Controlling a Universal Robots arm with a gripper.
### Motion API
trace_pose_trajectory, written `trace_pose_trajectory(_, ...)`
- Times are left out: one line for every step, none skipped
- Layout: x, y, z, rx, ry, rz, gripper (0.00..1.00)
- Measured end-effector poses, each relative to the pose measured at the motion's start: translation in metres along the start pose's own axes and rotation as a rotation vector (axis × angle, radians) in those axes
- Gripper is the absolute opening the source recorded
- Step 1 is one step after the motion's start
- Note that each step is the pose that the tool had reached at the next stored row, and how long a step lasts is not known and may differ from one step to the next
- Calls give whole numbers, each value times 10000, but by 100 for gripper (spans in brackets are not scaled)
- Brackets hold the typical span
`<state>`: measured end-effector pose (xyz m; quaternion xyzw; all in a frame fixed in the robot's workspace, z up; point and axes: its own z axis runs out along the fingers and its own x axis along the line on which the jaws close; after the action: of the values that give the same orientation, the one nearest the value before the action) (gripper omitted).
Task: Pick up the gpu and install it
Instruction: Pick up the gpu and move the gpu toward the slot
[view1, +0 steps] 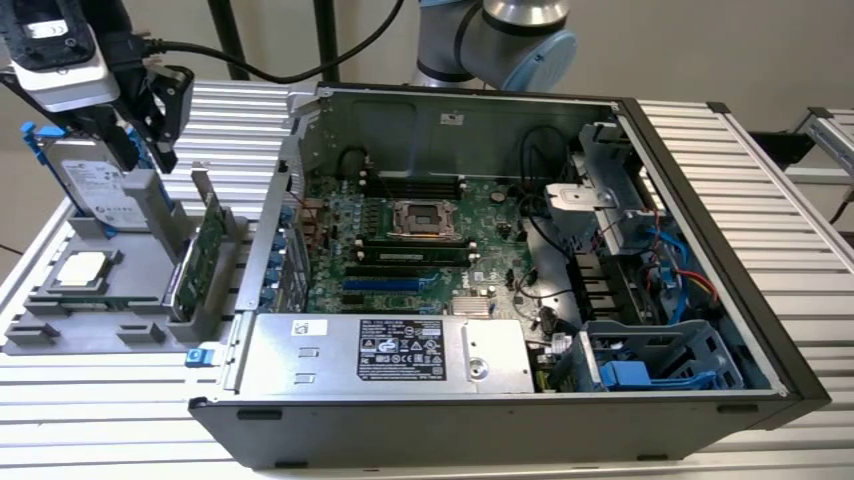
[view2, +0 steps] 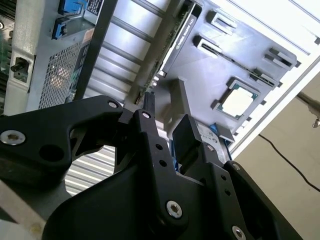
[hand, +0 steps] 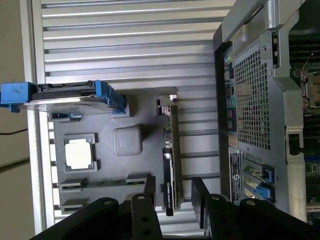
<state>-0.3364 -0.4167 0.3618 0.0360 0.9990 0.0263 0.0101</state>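
The gpu (view1: 207, 250) stands on edge in a slot of the grey parts holder (view1: 74, 330), at the exterior view's left, next to the open computer case. In the first wrist view the gpu (hand: 170, 150) is a thin card seen edge-on, green on one face and black on the other. My gripper (view1: 150, 150) hangs above the card, to the side of the hard drive. Its black fingers (hand: 150, 192) are spread open with nothing between them. In the second wrist view the gripper (view2: 167, 130) is above the gpu (view2: 180, 37).
The open computer case (view1: 534, 405) lies on the slatted table (view1: 747, 200) with its motherboard (view1: 414, 250) exposed. A silver hard drive with blue rails (view1: 100, 185) stands upright in the holder, and a square CPU chip (view1: 83, 268) lies flat in it. The case's rear panel (hand: 250, 100) is close to the card.
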Motion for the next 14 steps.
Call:
trace_pose_trajectory(0, 0, 0, 0, 0, 0, 100)
trace_pose_trajectory(0, 0, 2, -1, 0, 0, 100)
trace_pose_trajectory(0, 0, 4, -2, 1, -1, 100)
trace_pose_trajectory(0, 0, 8, -2, 0, 0, 100)
trace_pose_trajectory(0, -1, 12, -2, 0, -1, 100)
trace_pose_trajectory(0, -1, 15, -1, 1, 0, 100)
trace_pose_trajectory(0, -2, 20, -2, 2, 0, 100)
trace_pose_trajectory(0, -2, 24, -1, 1, 0, 100)
trace_pose_trajectory(0, -3, 28, -1, 2, 0, 100)
trace_pose_trajectory(0, -4, 32, -1, 2, 0, 100)
trace_pose_trajectory(0, -5, 38, -2, 1, 0, 100)
trace_pose_trajectory(0, -5, 42, -2, 2, 0, 100)
trace_pose_trajectory(0, -6, 47, -1, 2, 0, 100)
trace_pose_trajectory(0, -6, 52, -1, 1, 0, 100)
